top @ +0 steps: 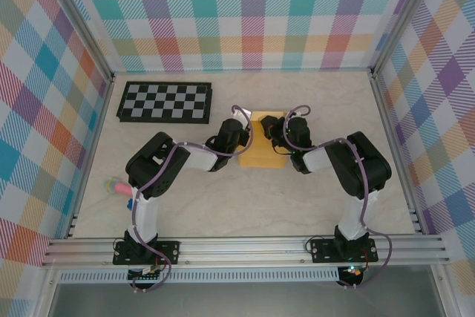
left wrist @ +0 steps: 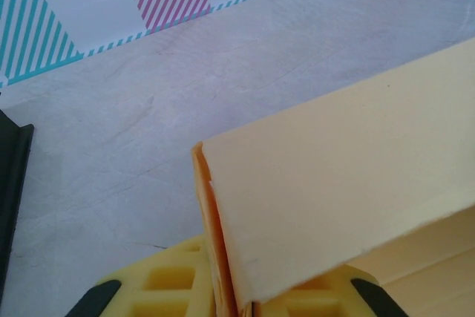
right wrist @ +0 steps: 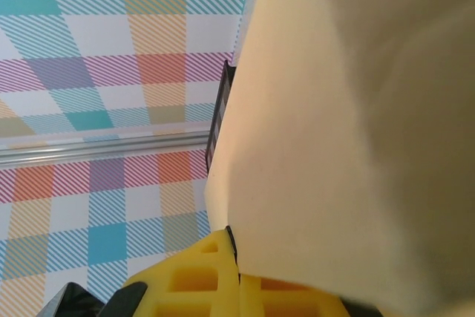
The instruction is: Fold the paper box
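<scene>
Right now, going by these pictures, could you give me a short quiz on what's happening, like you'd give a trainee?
1. Fill in: seen from above, the checkerboard lies to the ___ of the paper box.
2. True or false: the paper box rests on top of the checkerboard.
3. The left gripper and right gripper are each shut on: A) the checkerboard, B) the paper box, C) nothing.
Key: 1 left; 2 false; 3 B.
</scene>
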{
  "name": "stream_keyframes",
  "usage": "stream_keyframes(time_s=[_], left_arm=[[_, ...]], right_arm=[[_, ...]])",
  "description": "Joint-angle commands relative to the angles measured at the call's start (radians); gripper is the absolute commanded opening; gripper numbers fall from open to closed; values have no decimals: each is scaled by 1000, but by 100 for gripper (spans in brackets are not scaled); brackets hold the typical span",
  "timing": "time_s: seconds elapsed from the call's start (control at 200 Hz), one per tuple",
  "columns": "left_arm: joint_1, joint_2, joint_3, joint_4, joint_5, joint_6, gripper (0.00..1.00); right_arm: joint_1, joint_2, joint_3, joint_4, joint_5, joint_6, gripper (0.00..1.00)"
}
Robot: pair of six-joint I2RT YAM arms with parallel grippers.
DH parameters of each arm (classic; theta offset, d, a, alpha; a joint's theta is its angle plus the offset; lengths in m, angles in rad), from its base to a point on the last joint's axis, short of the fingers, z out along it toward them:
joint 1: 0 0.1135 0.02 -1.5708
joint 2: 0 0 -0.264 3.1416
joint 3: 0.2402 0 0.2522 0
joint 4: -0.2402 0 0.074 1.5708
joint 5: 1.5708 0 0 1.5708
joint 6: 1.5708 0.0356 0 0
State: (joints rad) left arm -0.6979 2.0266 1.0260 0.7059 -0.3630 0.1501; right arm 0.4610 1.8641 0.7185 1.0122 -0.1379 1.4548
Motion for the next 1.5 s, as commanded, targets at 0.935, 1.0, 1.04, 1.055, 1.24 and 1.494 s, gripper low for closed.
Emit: stream_keyframes(time_s=[0.935, 1.0, 1.04, 1.055, 1.24, 1.494], left_arm=[[91, -114, 93, -311, 382, 17, 0], [102, -116, 116, -361, 395, 14, 0], [108, -117, 120, -376, 406, 15, 0], [110, -118, 120, -380, 408, 15, 0], [127, -138, 109, -398, 437, 10, 0], [129, -137, 35, -292, 393, 80, 0]], right_arm=[[-312, -634, 222, -1393, -259, -637, 60], [-367, -606, 237, -1427, -293, -707, 61], [-395, -597, 236, -1423, -315, -758, 62], [-403, -593, 234, -1425, -316, -775, 63], [-437, -545, 213, -1376, -397, -1051, 63], [-439, -590, 54, -1164, -334, -1209, 66]])
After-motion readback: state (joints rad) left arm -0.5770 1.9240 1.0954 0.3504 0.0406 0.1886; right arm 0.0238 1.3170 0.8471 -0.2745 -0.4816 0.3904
